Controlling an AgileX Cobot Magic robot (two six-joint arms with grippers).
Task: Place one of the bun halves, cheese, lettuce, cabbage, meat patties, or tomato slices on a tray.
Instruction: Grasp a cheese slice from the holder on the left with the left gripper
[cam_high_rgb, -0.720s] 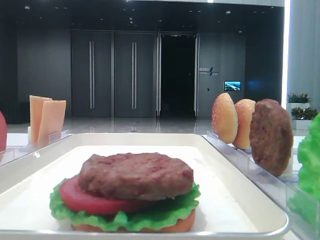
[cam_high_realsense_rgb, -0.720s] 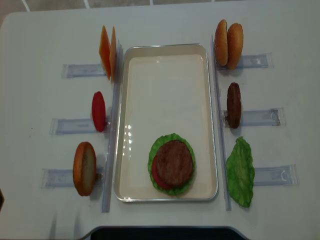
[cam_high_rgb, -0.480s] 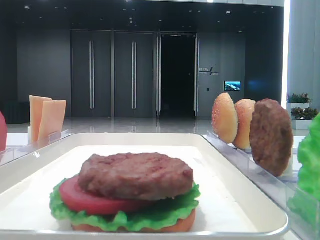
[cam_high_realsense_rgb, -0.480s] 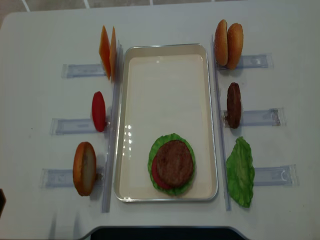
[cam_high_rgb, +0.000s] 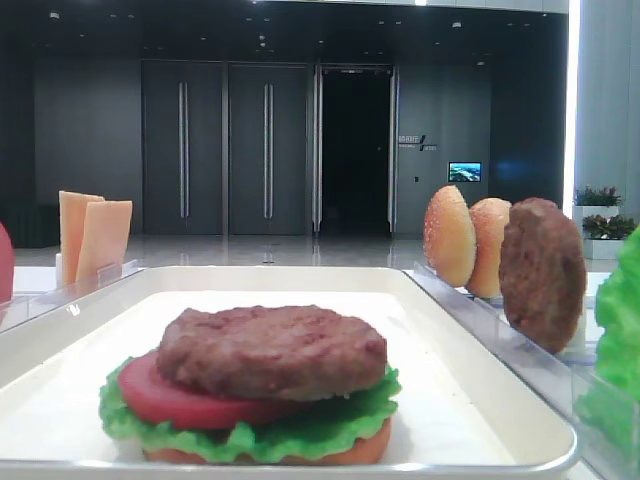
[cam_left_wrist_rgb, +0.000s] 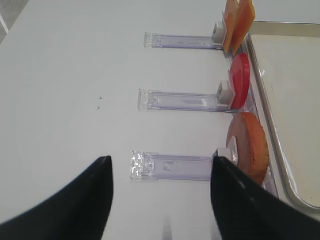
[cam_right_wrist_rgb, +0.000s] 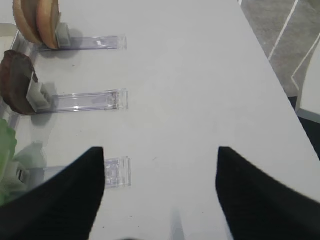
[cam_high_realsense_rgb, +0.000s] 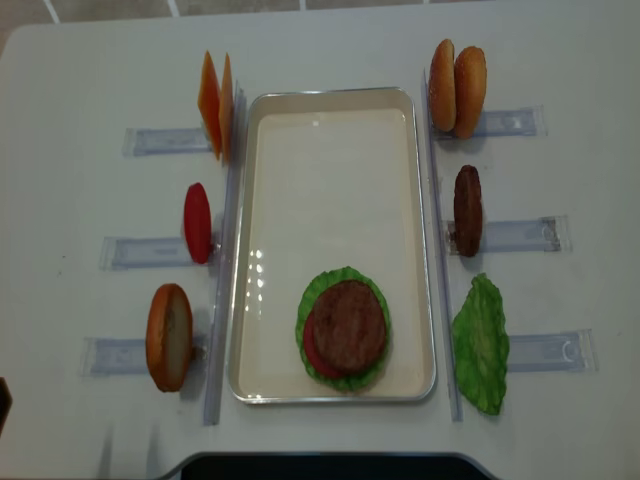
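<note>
No lettering can be read anywhere on the table. A small wall sign (cam_high_rgb: 415, 142) beside the dark doorway (cam_high_rgb: 355, 150) in the hall behind carries marks too small and blurred to make out, and a lit screen (cam_high_rgb: 464, 171) on the same wall shows only a bluish picture, with no words legible.

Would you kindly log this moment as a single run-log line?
tray: meat patty topping tomato, lettuce, bun | cheese racked | left gripper: open, empty | right gripper: open, empty
</note>
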